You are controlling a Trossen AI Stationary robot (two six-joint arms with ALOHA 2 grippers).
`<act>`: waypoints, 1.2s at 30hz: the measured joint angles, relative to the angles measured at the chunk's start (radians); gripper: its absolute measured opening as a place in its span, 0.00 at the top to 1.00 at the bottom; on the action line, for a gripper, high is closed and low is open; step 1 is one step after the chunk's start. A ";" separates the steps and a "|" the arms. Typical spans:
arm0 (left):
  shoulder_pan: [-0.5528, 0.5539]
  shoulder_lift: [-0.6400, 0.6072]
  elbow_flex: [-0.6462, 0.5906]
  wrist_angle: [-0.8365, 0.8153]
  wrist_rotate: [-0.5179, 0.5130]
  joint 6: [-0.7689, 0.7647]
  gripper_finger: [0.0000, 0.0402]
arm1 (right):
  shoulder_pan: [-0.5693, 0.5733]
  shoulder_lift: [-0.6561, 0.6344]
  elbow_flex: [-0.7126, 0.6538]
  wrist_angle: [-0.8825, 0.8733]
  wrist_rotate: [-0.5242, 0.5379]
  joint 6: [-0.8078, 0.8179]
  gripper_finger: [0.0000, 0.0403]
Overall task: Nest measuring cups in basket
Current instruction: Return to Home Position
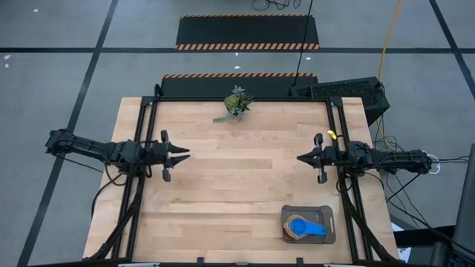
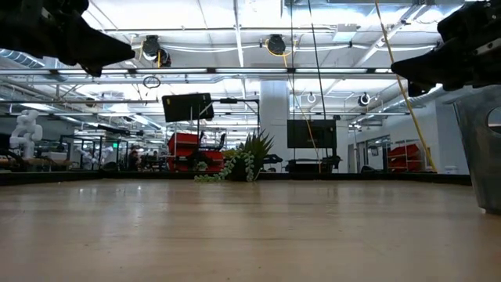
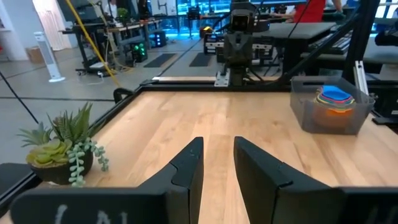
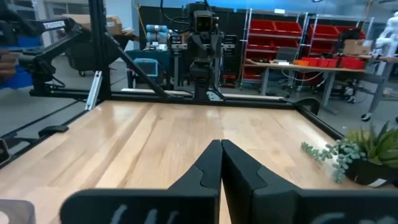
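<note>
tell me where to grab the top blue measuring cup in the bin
Probably the blue measuring cup's handle, from straight above: it sticks out flat to one side, while the grey bin's walls block any sideways approach.

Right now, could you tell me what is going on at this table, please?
Nothing is being handled. The measuring cups sit nested in the basket on the table, on the right arm's side. The left end effector, open, and the right end effector, shut, hang empty, facing each other.

Overhead, table-level and opposed wrist views share the table (image 1: 237, 185).
</note>
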 joint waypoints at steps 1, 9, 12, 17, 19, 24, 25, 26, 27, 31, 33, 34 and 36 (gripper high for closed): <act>-0.002 -0.008 0.000 -0.008 -0.002 0.000 0.77 | 0.000 0.000 0.000 0.000 0.012 -0.002 1.00; -0.003 -0.058 0.000 -0.101 -0.008 -0.012 0.77 | 0.000 0.001 0.000 0.010 0.021 -0.018 1.00; -0.003 -0.061 0.000 -0.122 -0.007 -0.016 0.77 | 0.000 0.000 0.000 0.014 0.021 -0.022 1.00; -0.003 -0.060 -0.007 -0.117 0.001 0.002 0.77 | 0.000 0.000 0.000 0.014 0.021 -0.021 1.00; -0.002 -0.061 -0.038 -0.092 0.001 0.010 0.77 | 0.000 0.000 0.000 0.014 0.021 -0.021 1.00; -0.003 -0.060 -0.176 0.116 0.002 0.002 0.77 | 0.000 0.000 0.000 0.015 0.021 -0.021 1.00; -0.002 -0.060 -0.198 0.143 0.003 -0.001 0.77 | 0.000 0.000 0.000 0.015 0.021 -0.021 1.00; -0.002 -0.059 -0.195 0.137 0.008 0.000 0.77 | 0.000 0.000 0.000 0.016 0.021 -0.021 1.00; -0.002 -0.057 -0.194 0.136 0.009 0.004 0.77 | 0.000 0.000 0.000 0.016 0.021 -0.021 1.00; -0.002 -0.060 -0.191 0.155 0.060 0.054 0.77 | 0.000 0.000 0.000 0.016 0.020 -0.021 1.00; -0.001 -0.069 -0.191 0.172 0.083 0.082 0.77 | 0.000 0.000 0.000 0.016 0.020 -0.021 1.00; 0.002 -0.080 -0.191 0.175 0.088 0.092 0.77 | 0.000 0.000 0.000 0.016 0.020 -0.021 1.00; 0.012 -0.111 -0.191 0.173 0.089 0.107 0.77 | 0.000 0.000 0.000 0.016 0.020 -0.021 1.00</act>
